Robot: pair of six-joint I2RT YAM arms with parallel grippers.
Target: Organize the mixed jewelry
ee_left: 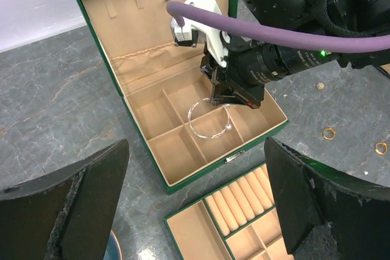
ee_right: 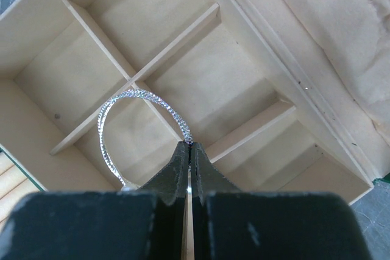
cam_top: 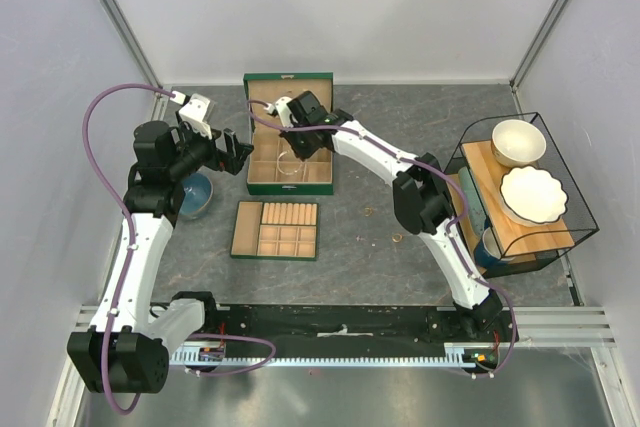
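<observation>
Right pincer [ee_right: 189, 153] pinches bangle [ee_right: 141, 93] — near-flat.

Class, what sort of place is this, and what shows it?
Likely a robot test cell: two arms bolted on a rail, plain white walls round the table, staged props like the green box.

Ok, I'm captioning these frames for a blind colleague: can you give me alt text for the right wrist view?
The right gripper, shut, pinches the rim of a thin silver bangle over an open box of tan compartments. The bangle's loop crosses where the dividers meet.
</observation>
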